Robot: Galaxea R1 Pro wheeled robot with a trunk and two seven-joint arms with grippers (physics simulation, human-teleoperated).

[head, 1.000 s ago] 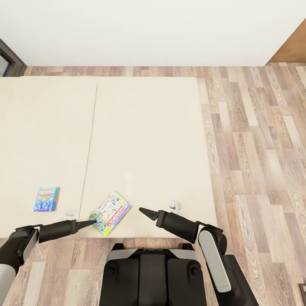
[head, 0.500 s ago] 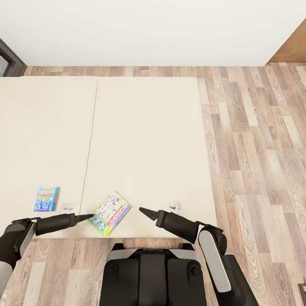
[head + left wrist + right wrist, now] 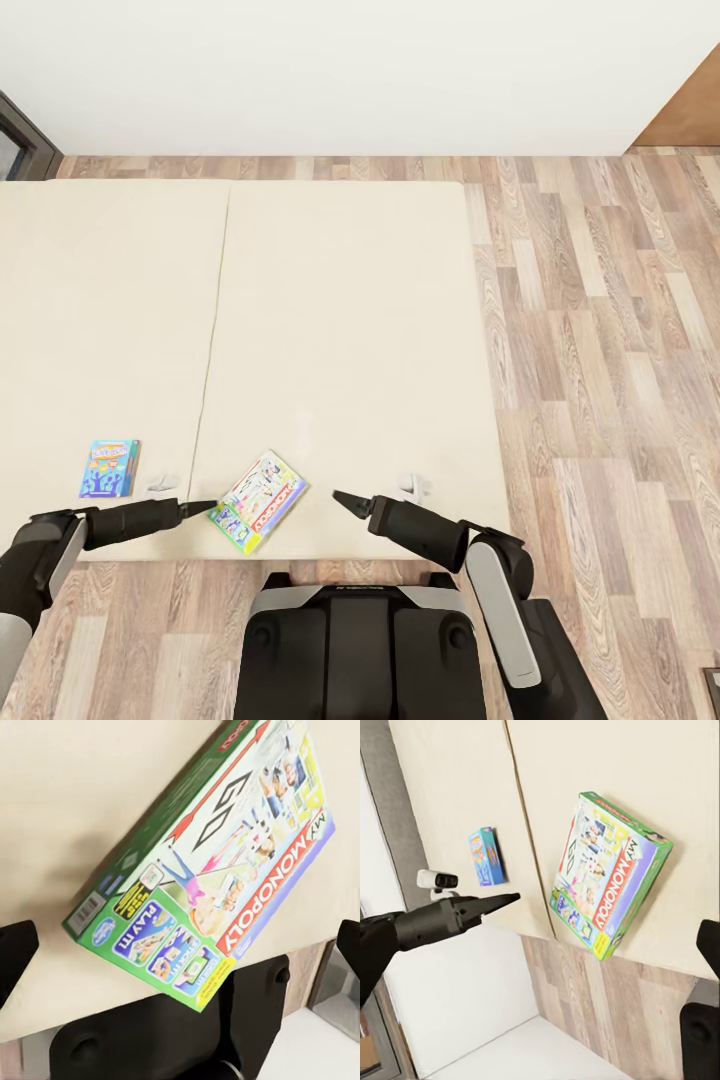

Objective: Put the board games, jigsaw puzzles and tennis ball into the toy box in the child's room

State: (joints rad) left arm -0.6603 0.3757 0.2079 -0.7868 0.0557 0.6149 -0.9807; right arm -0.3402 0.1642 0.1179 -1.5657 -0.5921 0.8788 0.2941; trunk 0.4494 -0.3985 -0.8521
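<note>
Two board games lie near the front edge of the bed (image 3: 340,330). One is the white and green Monopoly box (image 3: 258,501), which lies flat and askew. The other is a small blue box (image 3: 109,468) further left. My left gripper (image 3: 207,506) hovers at the Monopoly box's left corner. In the left wrist view the box (image 3: 210,862) lies ahead between the wide-apart fingertips (image 3: 15,952), untouched, so this gripper is open. My right gripper (image 3: 342,497) is open just right of the box, a short gap away. The right wrist view has the Monopoly box (image 3: 607,881), the blue box (image 3: 486,856) and my left arm (image 3: 450,916).
Wood plank floor (image 3: 600,350) runs along the bed's right side and in front of it. My dark base (image 3: 355,650) stands against the bed's front edge. A white wall (image 3: 350,70) is behind, with a dark window frame (image 3: 20,140) at far left.
My left gripper has drawn back leftward from over the Monopoly box's corner to just beside its left edge. The right gripper has barely shifted. Both boxes lie where they were.
</note>
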